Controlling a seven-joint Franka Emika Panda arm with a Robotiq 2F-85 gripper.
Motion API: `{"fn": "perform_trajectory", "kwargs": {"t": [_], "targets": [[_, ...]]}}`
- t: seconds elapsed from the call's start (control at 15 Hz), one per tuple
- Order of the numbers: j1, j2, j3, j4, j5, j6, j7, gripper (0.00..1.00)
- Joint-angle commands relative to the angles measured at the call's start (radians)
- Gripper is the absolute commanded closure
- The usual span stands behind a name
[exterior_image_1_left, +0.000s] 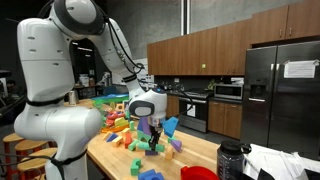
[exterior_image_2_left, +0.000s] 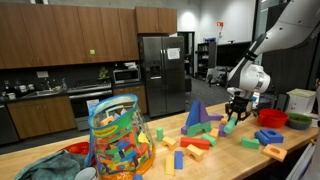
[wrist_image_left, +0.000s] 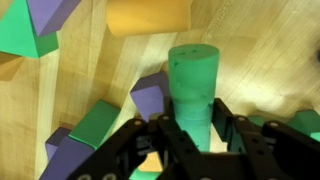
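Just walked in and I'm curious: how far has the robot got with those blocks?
Done: the gripper is shut on a green cylinder. In hand: it holds the cylinder low over the table; whether it is lifted clear is hard to tell. Left: many blocks lie scattered around, so most of the work seems ahead.

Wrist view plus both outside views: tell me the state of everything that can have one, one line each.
gripper: shut on the cylinder.
cylinder: green, held near its middle, lying roughly level.
fridge: doors shut.
microwave: door shut.
oven: door shut.
tub: upright, full of blocks.
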Motion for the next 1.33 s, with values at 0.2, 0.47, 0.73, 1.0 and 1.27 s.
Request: {"fn": "perform_trajectory", "kwargs": {"t": [0.2,0.47,0.73,1.0,1.27], "targets": [[0.000,0.000,-0.001,0.000,0.000,0.001,0.000,0.59],[0.000,0.000,-0.001,0.000,0.000,0.002,0.000,0.59],[-0.010,-0.017,-0.019,0.000,-0.023,-0.026,0.000,0.84],[0.005,-0.026,-0.043,0.001,-0.093,-0.036,0.000,0.84],[0.019,-0.036,-0.065,0.002,-0.132,-0.032,0.000,0.84]]}}
